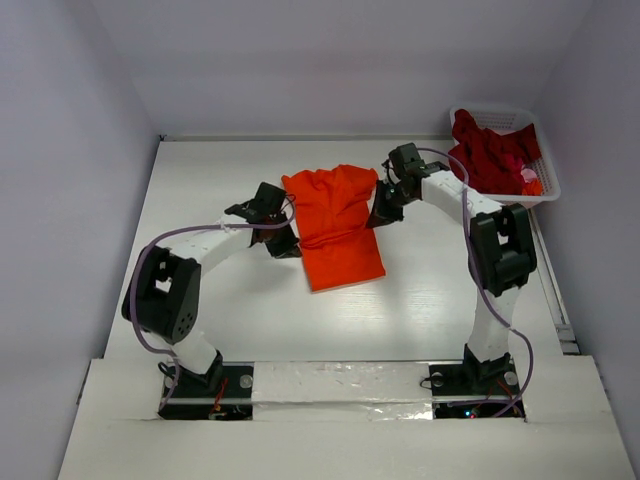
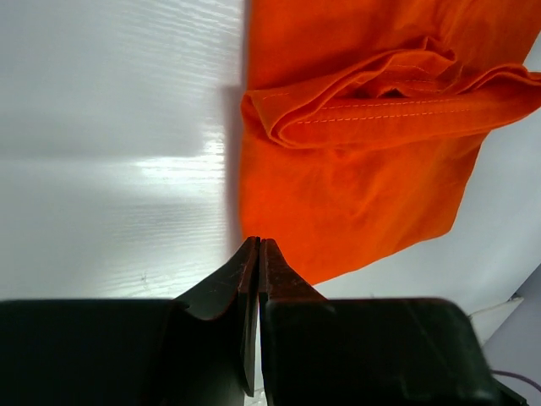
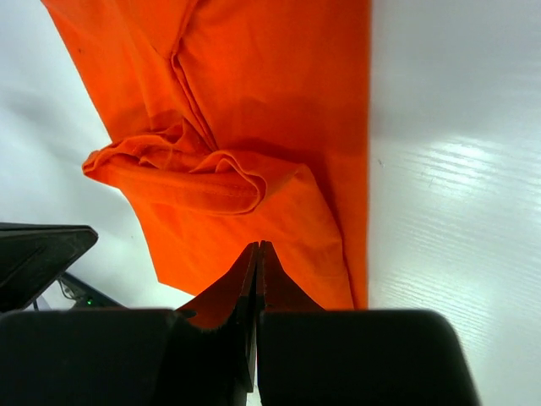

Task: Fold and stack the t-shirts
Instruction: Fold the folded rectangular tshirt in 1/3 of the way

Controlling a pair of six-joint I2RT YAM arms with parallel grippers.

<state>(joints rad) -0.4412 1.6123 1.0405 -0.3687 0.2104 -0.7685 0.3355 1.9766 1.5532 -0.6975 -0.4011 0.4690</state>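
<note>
A bright orange t-shirt (image 1: 335,225) lies on the white table, folded into a long strip with a bunched fold across its middle (image 2: 380,110) (image 3: 186,182). My left gripper (image 1: 287,247) (image 2: 258,243) sits at the shirt's left edge, jaws shut with nothing between them. At the shirt's right edge, my right gripper (image 1: 379,216) (image 3: 258,246) hovers with its jaws pressed together and empty. Darker red t-shirts (image 1: 488,155) are heaped in a basket at the back right.
The white lattice basket (image 1: 549,183) stands at the table's back right corner, close to the right arm's elbow. Walls enclose the table on the left, back and right. Bare white table (image 1: 420,290) lies in front of the shirt.
</note>
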